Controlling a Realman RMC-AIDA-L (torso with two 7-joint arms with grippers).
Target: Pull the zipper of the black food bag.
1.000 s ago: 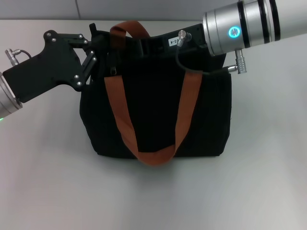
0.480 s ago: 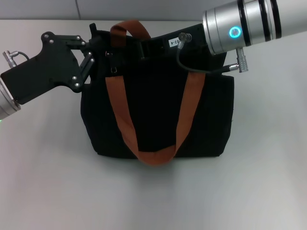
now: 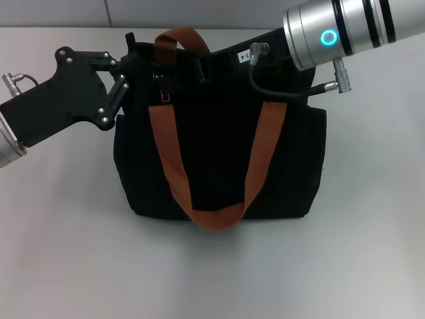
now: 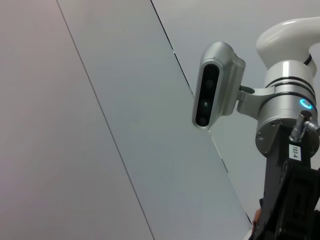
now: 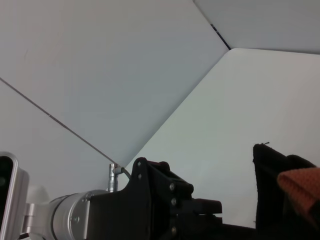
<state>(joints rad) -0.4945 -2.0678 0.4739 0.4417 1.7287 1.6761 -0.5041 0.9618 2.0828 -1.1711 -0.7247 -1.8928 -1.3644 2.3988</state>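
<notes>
Both arms have barely moved since a second ago, and the black food bag (image 3: 219, 143) stands no taller, its top left corner lifted with the left gripper (image 3: 133, 63). That gripper is pressed against the bag's top left corner, its black linkage fingers (image 3: 118, 83) lying along the fabric; whether they are clenched on anything I cannot tell, the tips vanish into the black cloth. Just beside them, a little inward along the bag's top edge, hangs the zipper (image 3: 163, 93), a small metal tab next to the near orange strap (image 3: 174, 156).

Right gripper (image 3: 219, 61) sits over the top edge of the bag, toward the far side, between the two strap ends; its grip is hidden too, black on black. Its silver wrist (image 3: 339, 30) juts out past the bag's upper right corner.

Room to move: the white table (image 3: 212, 272) lies bare in front of the bag and on both flanks, wide on either side. Behind the bag the table runs to a grey wall (image 3: 60, 12). From the right wrist, the left gripper (image 5: 195, 205) shows close to the bag's corner (image 5: 270, 185).
</notes>
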